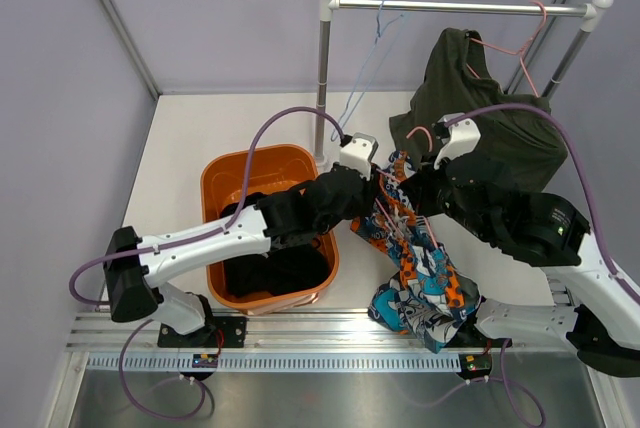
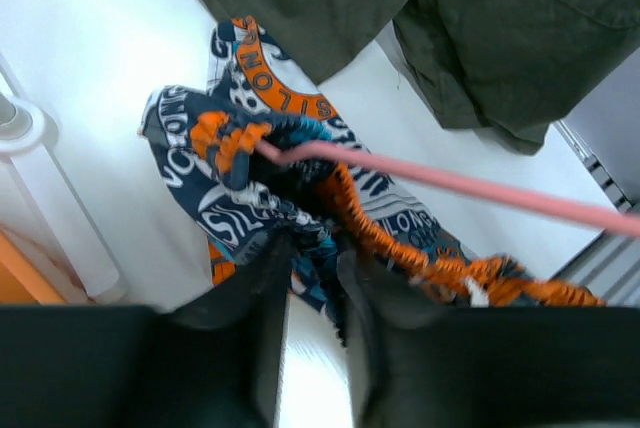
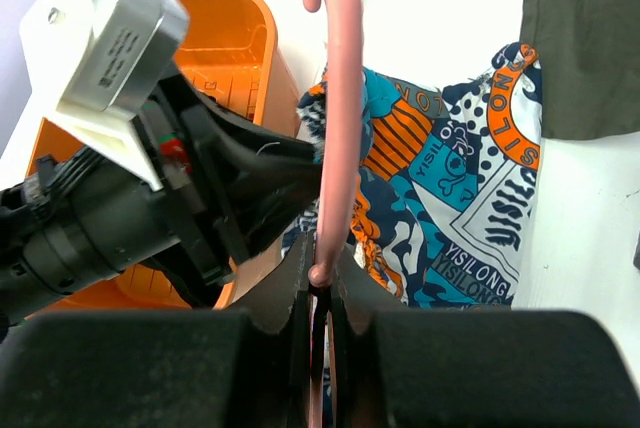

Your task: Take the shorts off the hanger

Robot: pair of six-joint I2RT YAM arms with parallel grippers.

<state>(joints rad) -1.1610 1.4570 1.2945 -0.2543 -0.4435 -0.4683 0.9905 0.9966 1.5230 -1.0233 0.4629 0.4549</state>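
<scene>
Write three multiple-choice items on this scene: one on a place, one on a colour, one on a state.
1. In the top view, the orange plastic tub is:
A. left of the white rack post
B. right of it
C. hung on it

2. The thin hanger threaded through the blue-and-orange patterned shorts is:
A. blue
B. pink
C. white

3. The right gripper is:
A. open, empty
B. shut on the hanger
C. out of view

Answers:
1 A, the tub sits left of the post.
2 B, the rod shows pink against the waistband.
3 B, its fingers pinch the rod's end.
</scene>
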